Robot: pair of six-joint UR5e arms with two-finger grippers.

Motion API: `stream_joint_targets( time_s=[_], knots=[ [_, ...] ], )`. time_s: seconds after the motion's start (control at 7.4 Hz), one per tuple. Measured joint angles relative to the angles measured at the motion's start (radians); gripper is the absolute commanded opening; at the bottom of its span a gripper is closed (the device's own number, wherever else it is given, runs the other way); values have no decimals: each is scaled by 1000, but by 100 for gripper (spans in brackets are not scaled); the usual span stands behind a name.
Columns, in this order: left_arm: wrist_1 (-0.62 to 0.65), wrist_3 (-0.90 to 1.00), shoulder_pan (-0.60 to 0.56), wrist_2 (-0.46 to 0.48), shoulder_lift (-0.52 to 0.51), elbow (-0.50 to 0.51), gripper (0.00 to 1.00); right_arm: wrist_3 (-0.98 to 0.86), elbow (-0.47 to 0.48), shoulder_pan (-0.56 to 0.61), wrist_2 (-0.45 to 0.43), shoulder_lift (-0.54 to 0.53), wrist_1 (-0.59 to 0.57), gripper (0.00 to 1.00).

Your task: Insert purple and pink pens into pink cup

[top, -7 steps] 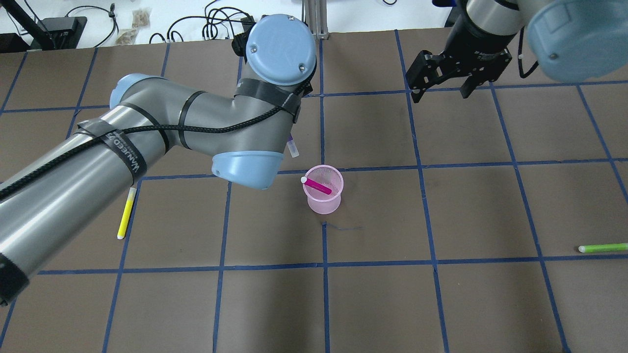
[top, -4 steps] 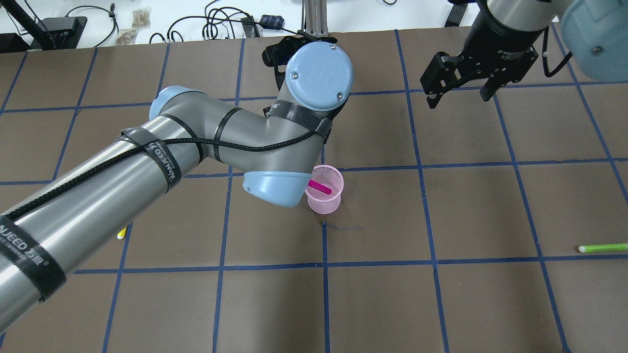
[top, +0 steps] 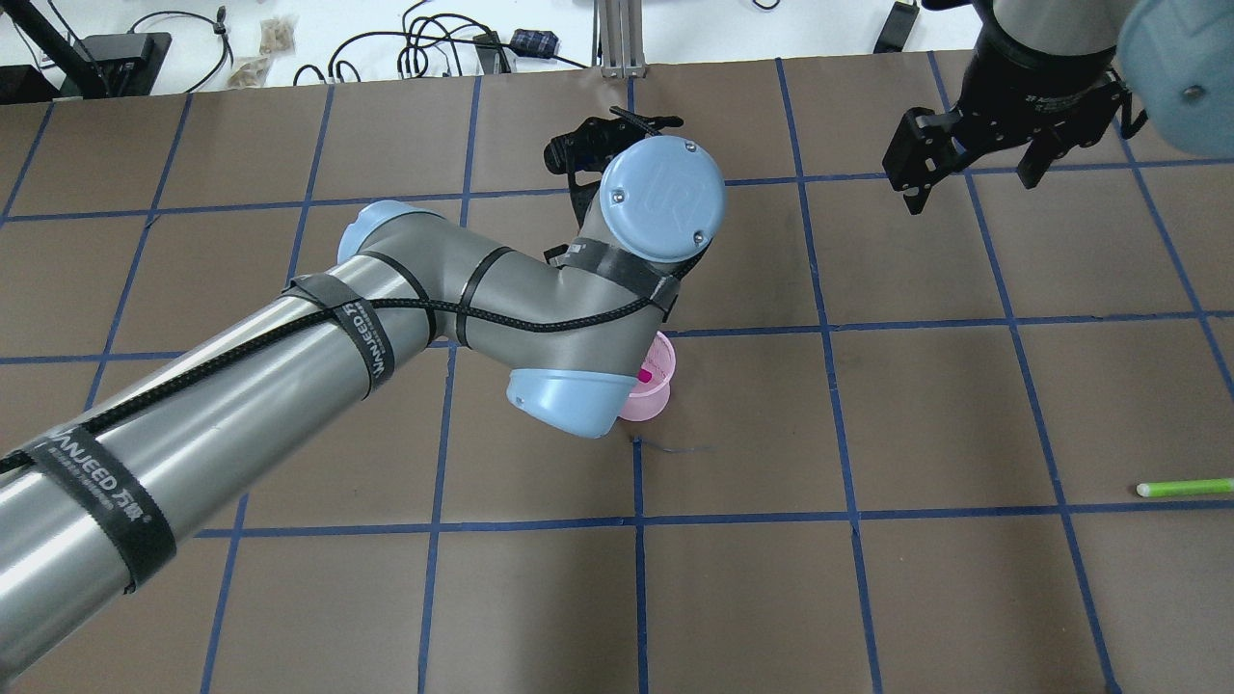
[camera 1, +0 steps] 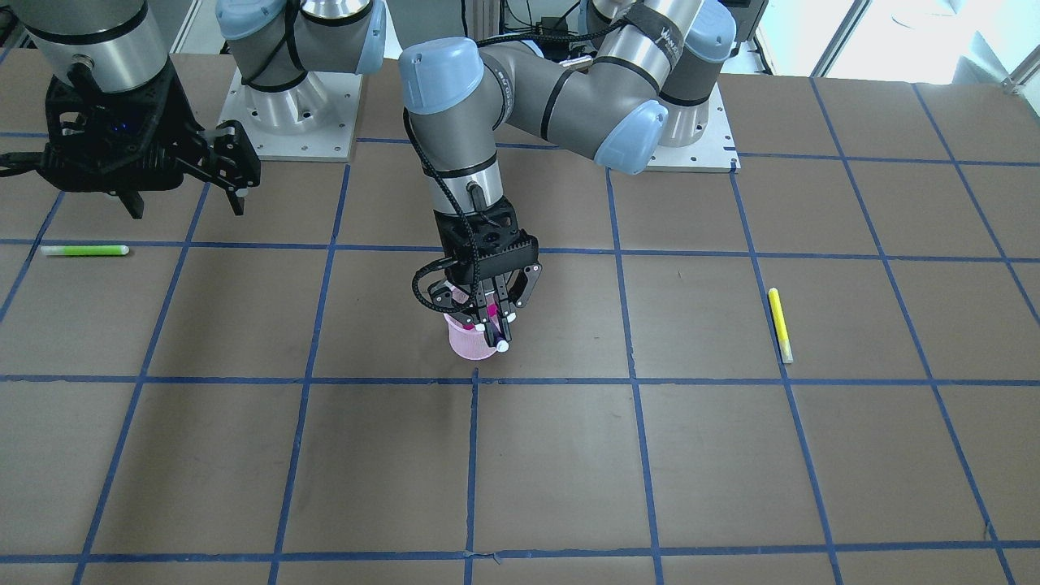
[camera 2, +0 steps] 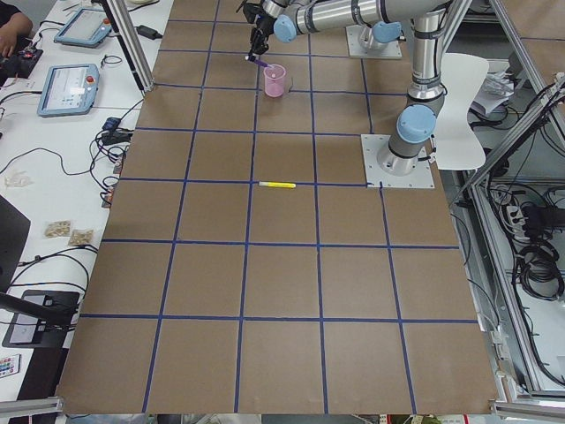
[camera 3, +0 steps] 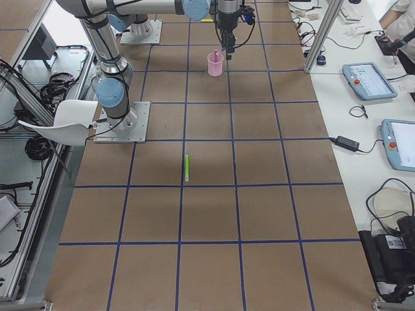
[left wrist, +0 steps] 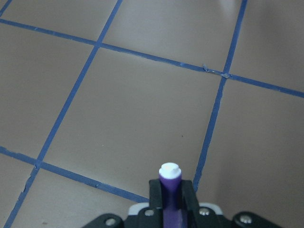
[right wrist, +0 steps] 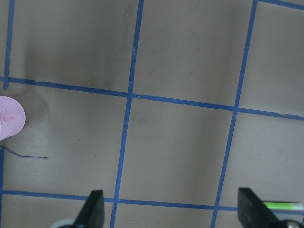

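Observation:
The pink mesh cup (camera 1: pixel 467 345) stands near the table's middle and shows in the overhead view (top: pixel 658 390) half hidden under my left arm. A pink pen (top: pixel 643 375) leans inside it. My left gripper (camera 1: pixel 492 318) points down just above the cup's rim, shut on the purple pen (camera 1: pixel 498 335). The pen's white end (camera 1: pixel 503 346) hangs at the rim; I cannot tell if it is inside. The left wrist view shows the purple pen (left wrist: pixel 170 192) between the jaws. My right gripper (top: pixel 974 188) is open and empty, far from the cup.
A yellow pen (camera 1: pixel 779 323) lies on the table on my left side. A green pen (top: pixel 1184 488) lies near the right edge and shows in the right wrist view (right wrist: pixel 282 205). Blue tape lines grid the brown table. Cables lie beyond the far edge.
My left arm has swung right with the purple pen and now covers most of the cup. My right gripper has moved further right, away from the cup, still open.

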Motion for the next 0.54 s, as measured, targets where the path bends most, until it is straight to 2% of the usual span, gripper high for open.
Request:
stream_joint_targets(
  time_s=[0.27,0.54],
  knots=[
    [1,-65,-16,1,-6,-8,0,0,0,1,23,0,-1,100],
    [1,-98,-25,12,-12,-30,0,5,1,-1,83,3,-5,100]
  ],
)
